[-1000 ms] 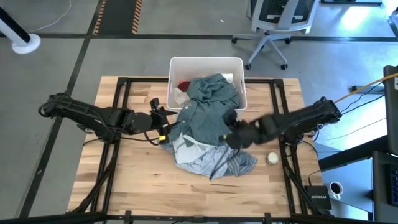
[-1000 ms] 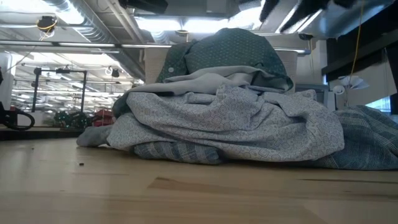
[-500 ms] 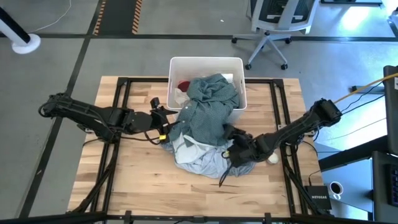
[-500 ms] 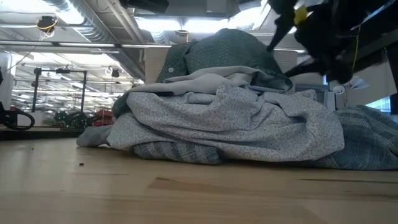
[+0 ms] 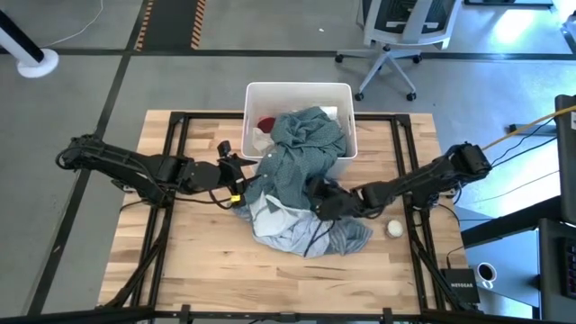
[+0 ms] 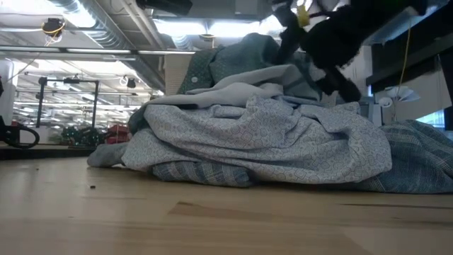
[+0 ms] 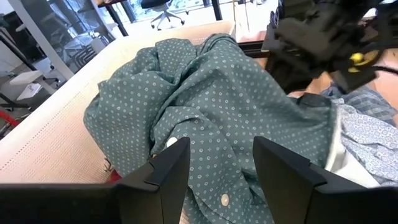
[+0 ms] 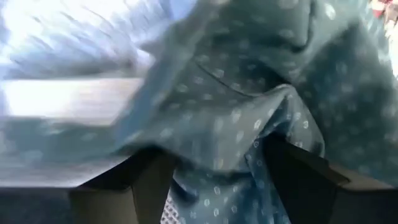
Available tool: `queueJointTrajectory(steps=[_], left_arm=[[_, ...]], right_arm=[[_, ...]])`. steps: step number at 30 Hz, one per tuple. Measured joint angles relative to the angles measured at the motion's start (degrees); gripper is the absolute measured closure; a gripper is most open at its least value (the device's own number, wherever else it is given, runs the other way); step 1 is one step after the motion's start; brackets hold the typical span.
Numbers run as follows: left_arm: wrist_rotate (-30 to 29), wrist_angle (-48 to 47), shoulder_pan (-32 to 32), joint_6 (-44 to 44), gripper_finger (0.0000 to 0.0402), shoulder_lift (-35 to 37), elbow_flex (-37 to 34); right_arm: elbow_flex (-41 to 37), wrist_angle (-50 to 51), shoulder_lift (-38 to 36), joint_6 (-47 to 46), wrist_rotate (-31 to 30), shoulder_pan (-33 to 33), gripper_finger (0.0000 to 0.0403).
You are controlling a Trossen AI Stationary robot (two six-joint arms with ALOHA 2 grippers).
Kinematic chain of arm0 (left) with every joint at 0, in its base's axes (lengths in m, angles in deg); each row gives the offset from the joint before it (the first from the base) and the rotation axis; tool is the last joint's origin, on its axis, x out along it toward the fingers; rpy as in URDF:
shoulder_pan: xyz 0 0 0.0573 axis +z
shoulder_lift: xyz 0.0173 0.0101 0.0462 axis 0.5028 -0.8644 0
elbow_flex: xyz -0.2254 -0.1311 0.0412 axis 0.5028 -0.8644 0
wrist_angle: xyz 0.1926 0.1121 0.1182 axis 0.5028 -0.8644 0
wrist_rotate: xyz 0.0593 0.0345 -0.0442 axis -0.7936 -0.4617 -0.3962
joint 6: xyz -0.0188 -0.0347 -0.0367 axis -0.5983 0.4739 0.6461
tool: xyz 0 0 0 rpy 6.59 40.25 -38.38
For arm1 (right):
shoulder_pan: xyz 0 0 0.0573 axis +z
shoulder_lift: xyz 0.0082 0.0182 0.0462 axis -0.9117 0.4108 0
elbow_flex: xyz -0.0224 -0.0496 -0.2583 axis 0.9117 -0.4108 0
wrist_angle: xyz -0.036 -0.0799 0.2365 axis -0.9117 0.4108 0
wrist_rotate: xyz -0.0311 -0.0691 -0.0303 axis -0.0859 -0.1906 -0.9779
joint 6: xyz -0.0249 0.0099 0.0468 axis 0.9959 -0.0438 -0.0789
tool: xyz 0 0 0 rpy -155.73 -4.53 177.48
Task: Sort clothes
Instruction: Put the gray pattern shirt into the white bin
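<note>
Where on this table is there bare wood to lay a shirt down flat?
The wooden table is bare along its whole near edge, in front of the heap of teal dotted and pale striped shirts. The near left corner, below the left gripper, is widest. It is crowded at the centre, toward the white plastic tub, and around the right gripper and small white ball.

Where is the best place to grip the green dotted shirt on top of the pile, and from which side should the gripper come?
Probably the raised fold of the green dotted shirt at the pile's right edge, where the right gripper already is. Coming from the right looks easiest: the fabric bunches into a ridge there between the open fingers. The far end drapes into the white tub, so lift upward first.
</note>
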State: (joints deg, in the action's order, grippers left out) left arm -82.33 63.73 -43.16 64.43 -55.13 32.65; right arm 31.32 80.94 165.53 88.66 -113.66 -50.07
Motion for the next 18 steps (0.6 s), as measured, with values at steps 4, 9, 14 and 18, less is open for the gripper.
queueJointTrajectory(steps=[4, 9, 14, 18], left_arm=[[0.0, 0.1, 0.0, -0.7, 0.0231, 0.0, 0.0], [0.0, 0.1, 0.0, -0.7, 0.0231, 0.0, 0.0], [0.0, 0.1, 0.0, -0.6, 0.0231, 0.0, 0.0], [0.0, -0.2, -0.1, 0.3, 0.0231, 0.0, 0.0]], right_arm=[[0.0, -1.9, 0.9, 0.1, 0.0, -2.4, 0.0152], [0.0, -5.9, 1.7, -0.7, -1.6, -3.4, 0.0214], [0.8, -11.4, 1.3, -2.1, -5.6, -3.3, 0.0337], [4.7, -9.9, -0.8, -5.1, -5.5, -3.3, 0.0387]])
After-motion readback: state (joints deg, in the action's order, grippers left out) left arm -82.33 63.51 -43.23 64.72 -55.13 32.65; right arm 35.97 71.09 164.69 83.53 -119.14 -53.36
